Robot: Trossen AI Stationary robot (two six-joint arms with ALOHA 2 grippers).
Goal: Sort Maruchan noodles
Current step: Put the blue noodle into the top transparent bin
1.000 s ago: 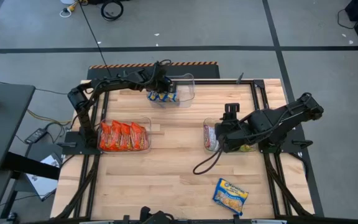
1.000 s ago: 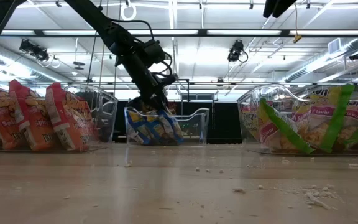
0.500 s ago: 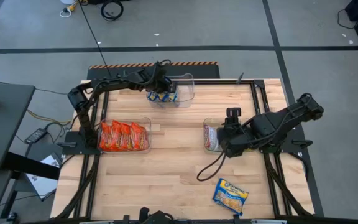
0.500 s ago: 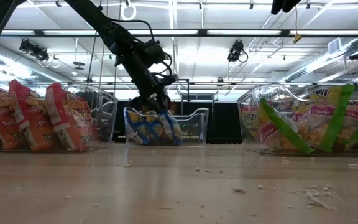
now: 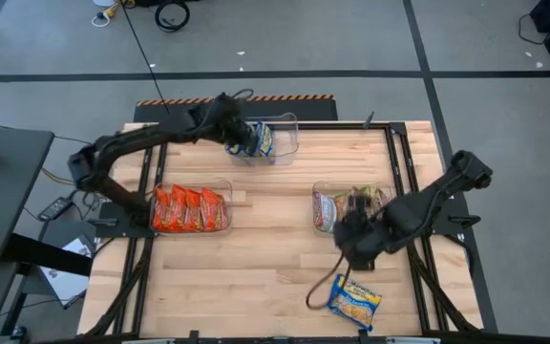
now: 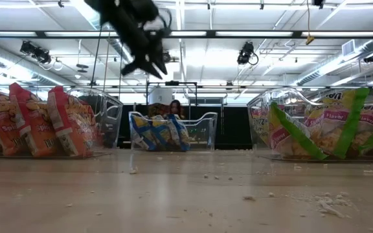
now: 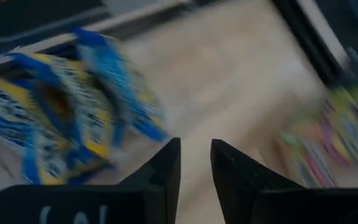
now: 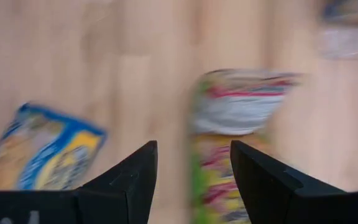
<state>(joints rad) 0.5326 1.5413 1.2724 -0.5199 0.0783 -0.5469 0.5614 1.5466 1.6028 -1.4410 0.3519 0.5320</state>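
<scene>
One blue-and-yellow packet (image 5: pixel 354 298) lies loose on the desk (image 5: pixel 265 258), well apart from the far bin (image 5: pixel 273 136) that holds the other blue-and-yellow packets (image 6: pixel 159 133). The orange packets (image 5: pixel 189 208) and the green-and-pink packets (image 5: pixel 351 205) sit in their own bins nearer that loose packet. The step in hand looks like picking it up. To do it well, the right hand (image 5: pixel 351 241) should come down square over the packet's middle, pinch across its short side, and lift before swinging toward the far bin. That hand hovers between the green-and-pink bin and the loose packet, fingers (image 8: pixel 126 180) spread and empty. The left hand (image 5: pixel 240 134) hangs raised beside the far bin, fingers (image 7: pixel 163 168) slightly parted, holding nothing.
</scene>
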